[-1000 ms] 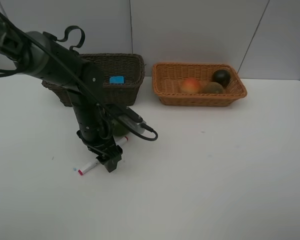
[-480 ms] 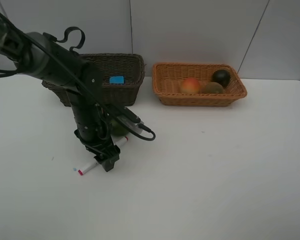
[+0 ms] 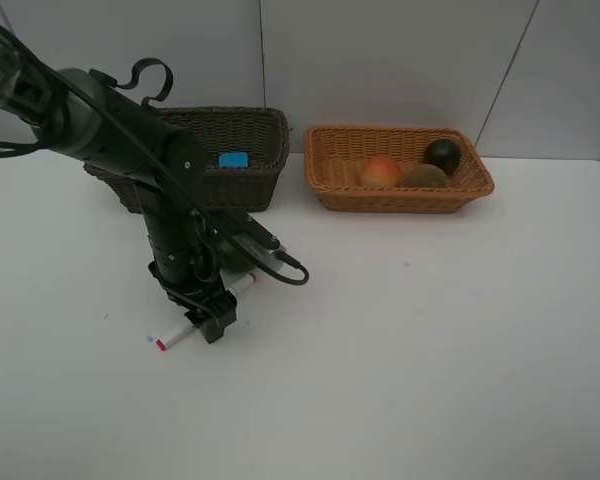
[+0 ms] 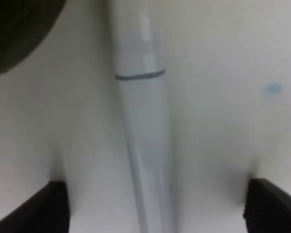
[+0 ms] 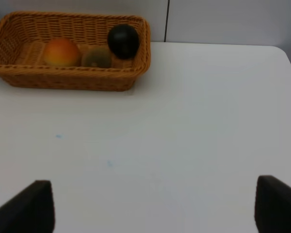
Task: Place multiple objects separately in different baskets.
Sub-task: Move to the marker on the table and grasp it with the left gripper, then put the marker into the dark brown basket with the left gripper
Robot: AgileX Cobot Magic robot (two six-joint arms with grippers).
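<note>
**Left gripper lowered over a marker on the worktop**

The left gripper (image 3: 206,322) is set down over a white red-tipped marker (image 3: 175,335) lying on the white worktop (image 3: 430,350). Its fingers (image 4: 53,206) are spread apart, one on each side of the marker, without touching it. The right gripper's fingers (image 5: 34,204) are held wide apart over bare worktop. A blue eraser (image 3: 233,159) lies in the dark basket (image 3: 245,185). A peach (image 3: 380,171), a kiwi (image 3: 426,176) and a mangosteen (image 3: 442,154) lie in the orange basket (image 3: 400,200).
</note>
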